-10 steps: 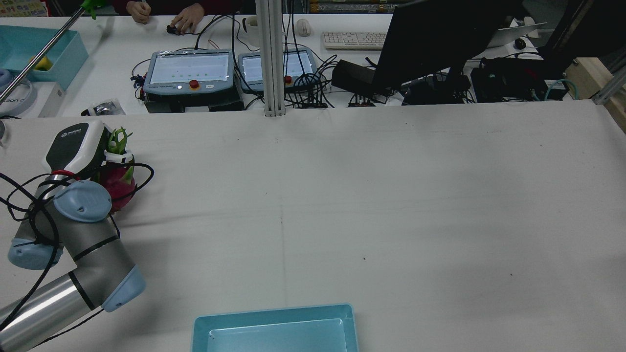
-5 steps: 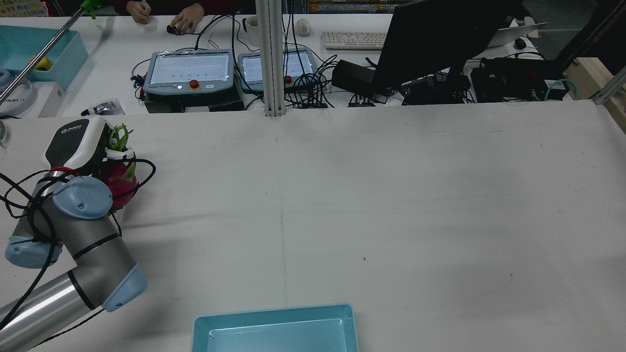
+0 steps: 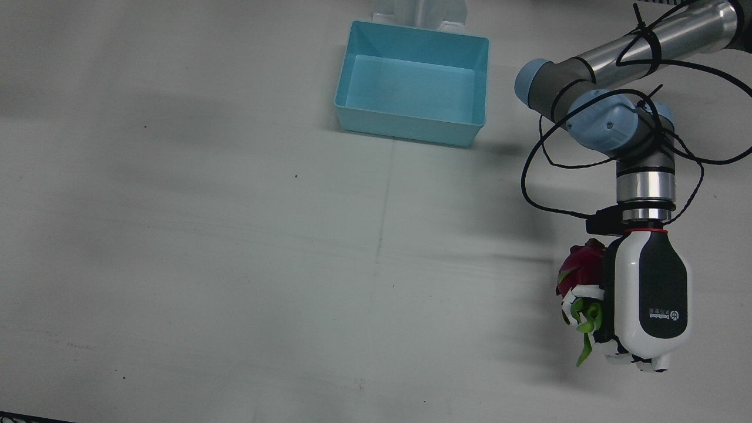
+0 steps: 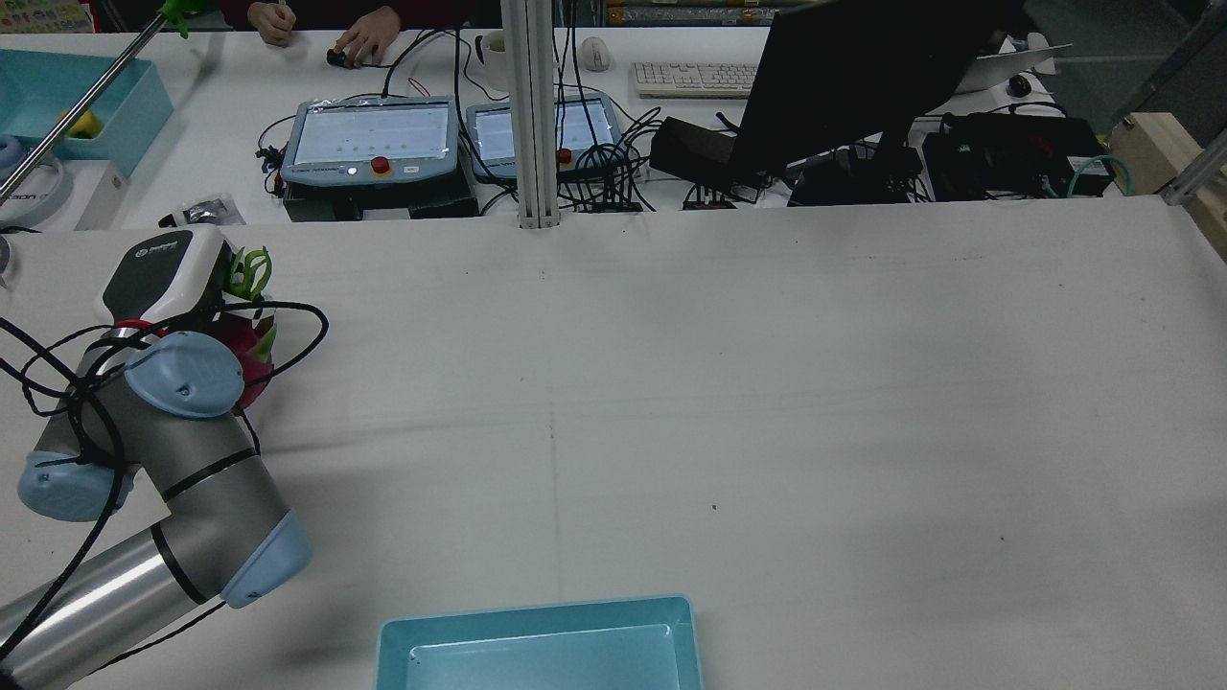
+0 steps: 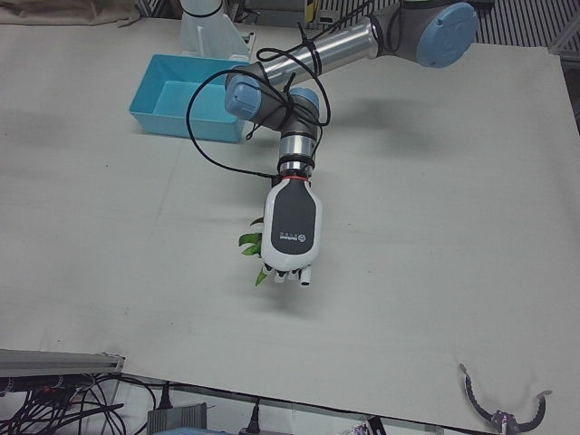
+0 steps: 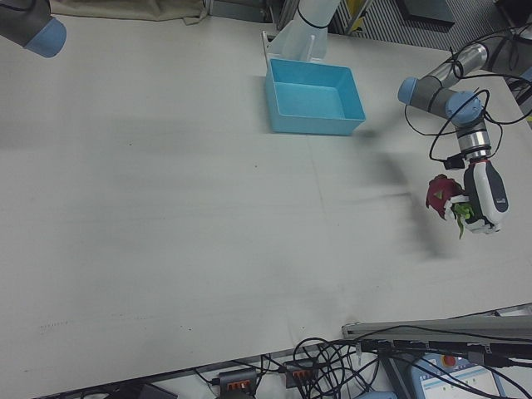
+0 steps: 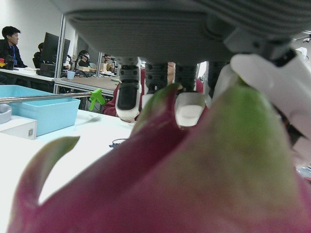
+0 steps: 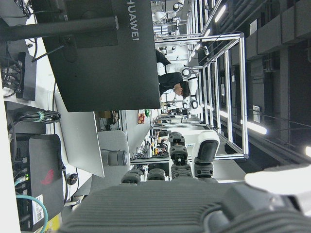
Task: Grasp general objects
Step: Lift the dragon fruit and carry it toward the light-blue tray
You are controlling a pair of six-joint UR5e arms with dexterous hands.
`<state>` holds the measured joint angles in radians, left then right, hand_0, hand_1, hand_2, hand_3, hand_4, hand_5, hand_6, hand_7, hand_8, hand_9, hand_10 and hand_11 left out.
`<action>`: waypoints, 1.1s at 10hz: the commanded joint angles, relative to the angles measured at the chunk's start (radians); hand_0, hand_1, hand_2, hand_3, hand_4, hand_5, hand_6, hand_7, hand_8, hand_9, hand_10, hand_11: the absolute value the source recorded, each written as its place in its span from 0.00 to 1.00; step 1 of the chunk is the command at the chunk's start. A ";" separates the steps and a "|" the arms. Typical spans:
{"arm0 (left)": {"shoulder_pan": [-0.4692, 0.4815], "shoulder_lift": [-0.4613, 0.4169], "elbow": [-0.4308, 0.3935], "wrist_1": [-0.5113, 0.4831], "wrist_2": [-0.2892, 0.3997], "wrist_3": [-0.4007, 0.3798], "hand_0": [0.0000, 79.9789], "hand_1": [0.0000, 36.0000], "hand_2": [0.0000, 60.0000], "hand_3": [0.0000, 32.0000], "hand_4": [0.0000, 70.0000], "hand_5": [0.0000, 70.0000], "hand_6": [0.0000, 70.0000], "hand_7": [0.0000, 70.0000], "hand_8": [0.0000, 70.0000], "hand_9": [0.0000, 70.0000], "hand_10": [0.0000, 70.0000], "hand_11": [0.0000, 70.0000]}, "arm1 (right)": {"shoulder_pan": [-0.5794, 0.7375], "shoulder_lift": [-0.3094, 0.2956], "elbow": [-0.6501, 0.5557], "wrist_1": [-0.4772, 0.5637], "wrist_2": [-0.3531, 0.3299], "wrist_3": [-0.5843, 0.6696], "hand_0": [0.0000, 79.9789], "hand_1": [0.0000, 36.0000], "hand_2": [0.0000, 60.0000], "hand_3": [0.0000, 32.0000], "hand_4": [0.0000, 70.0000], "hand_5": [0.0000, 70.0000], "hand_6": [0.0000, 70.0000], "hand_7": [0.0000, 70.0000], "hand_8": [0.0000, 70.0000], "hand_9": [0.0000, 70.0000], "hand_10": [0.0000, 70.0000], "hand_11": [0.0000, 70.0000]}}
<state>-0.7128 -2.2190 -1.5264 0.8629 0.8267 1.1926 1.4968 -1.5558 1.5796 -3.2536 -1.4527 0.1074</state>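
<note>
The dragon fruit (image 3: 581,265) is in the grip of the left hand (image 3: 645,299), out over the half of the bench (image 3: 235,235) in front of the robot's left arm. In the front view the fruit's pink body shows beside the hand's white and black shell, with white fingers (image 3: 578,292) wrapped across it and its green leafy tips (image 3: 586,329) sticking out past them. A shadow lies on the bench beside and below the fruit, and the fruit is clear of the surface.

In the rear view the fruit (image 4: 251,350) is partly hidden behind the arm's blue joint cap, and the hand (image 4: 168,273) sits above it near the far left edge of the bench. The left hand view is filled by the fruit's pink and green skin (image 7: 194,170), with fingertips (image 7: 189,109) pressed against it.

A light blue bin (image 3: 414,82) stands at the robot's side of the bench, near the middle, well apart from the fruit; its inside looks bare.

The right hand (image 8: 189,160) shows only in its own view, fingers curled loosely and apart around nothing, with a dark monitor (image 8: 97,53) behind it.
</note>
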 commanded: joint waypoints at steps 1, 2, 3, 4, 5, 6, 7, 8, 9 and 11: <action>0.061 -0.013 -0.128 0.074 0.005 -0.002 0.57 0.46 1.00 0.00 1.00 1.00 1.00 1.00 1.00 1.00 1.00 1.00 | 0.000 0.000 0.000 0.000 0.000 0.000 0.00 0.00 0.00 0.00 0.00 0.00 0.00 0.00 0.00 0.00 0.00 0.00; 0.088 -0.027 -0.158 0.088 0.012 -0.001 0.57 0.45 1.00 0.00 1.00 1.00 1.00 1.00 1.00 1.00 1.00 1.00 | 0.000 -0.001 0.000 0.000 0.000 0.000 0.00 0.00 0.00 0.00 0.00 0.00 0.00 0.00 0.00 0.00 0.00 0.00; 0.117 -0.045 -0.158 0.100 0.012 -0.001 0.57 0.44 1.00 0.00 1.00 1.00 1.00 1.00 1.00 1.00 1.00 1.00 | 0.000 -0.001 0.000 0.000 0.000 0.000 0.00 0.00 0.00 0.00 0.00 0.00 0.00 0.00 0.00 0.00 0.00 0.00; 0.119 -0.056 -0.167 0.099 0.024 -0.001 0.56 0.42 1.00 0.00 1.00 1.00 1.00 1.00 1.00 1.00 1.00 1.00 | 0.000 -0.001 0.000 0.000 0.000 0.000 0.00 0.00 0.00 0.00 0.00 0.00 0.00 0.00 0.00 0.00 0.00 0.00; 0.121 -0.059 -0.178 0.053 0.108 0.001 0.56 0.41 1.00 0.00 1.00 1.00 1.00 1.00 1.00 1.00 1.00 1.00 | 0.000 -0.001 0.000 0.000 0.000 0.000 0.00 0.00 0.00 0.00 0.00 0.00 0.00 0.00 0.00 0.00 0.00 0.00; 0.122 -0.060 -0.178 0.035 0.136 0.002 0.56 0.40 1.00 0.00 1.00 1.00 1.00 1.00 1.00 1.00 1.00 1.00 | 0.000 -0.001 0.000 0.000 0.000 0.000 0.00 0.00 0.00 0.00 0.00 0.00 0.00 0.00 0.00 0.00 0.00 0.00; 0.127 -0.071 -0.191 0.025 0.141 0.002 0.53 0.37 1.00 0.00 1.00 1.00 1.00 1.00 1.00 1.00 1.00 1.00 | 0.000 -0.001 0.002 0.000 0.000 0.000 0.00 0.00 0.00 0.00 0.00 0.00 0.00 0.00 0.00 0.00 0.00 0.00; 0.127 -0.071 -0.233 0.003 0.172 0.002 0.52 0.33 1.00 0.00 1.00 1.00 1.00 1.00 1.00 1.00 1.00 1.00 | 0.000 -0.001 0.002 0.000 0.000 0.000 0.00 0.00 0.00 0.00 0.00 0.00 0.00 0.00 0.00 0.00 0.00 0.00; 0.115 -0.071 -0.271 -0.028 0.216 0.002 0.51 0.31 1.00 0.00 1.00 1.00 1.00 1.00 1.00 1.00 1.00 1.00 | 0.000 -0.001 0.002 0.000 0.000 0.000 0.00 0.00 0.00 0.00 0.00 0.00 0.00 0.00 0.00 0.00 0.00 0.00; 0.108 -0.070 -0.354 -0.069 0.274 0.002 0.47 0.24 1.00 0.00 1.00 1.00 1.00 1.00 1.00 1.00 1.00 1.00 | 0.000 -0.001 0.000 0.000 0.000 0.002 0.00 0.00 0.00 0.00 0.00 0.00 0.00 0.00 0.00 0.00 0.00 0.00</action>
<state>-0.5943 -2.2894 -1.7817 0.8535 1.0211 1.1949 1.4971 -1.5570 1.5810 -3.2536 -1.4527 0.1074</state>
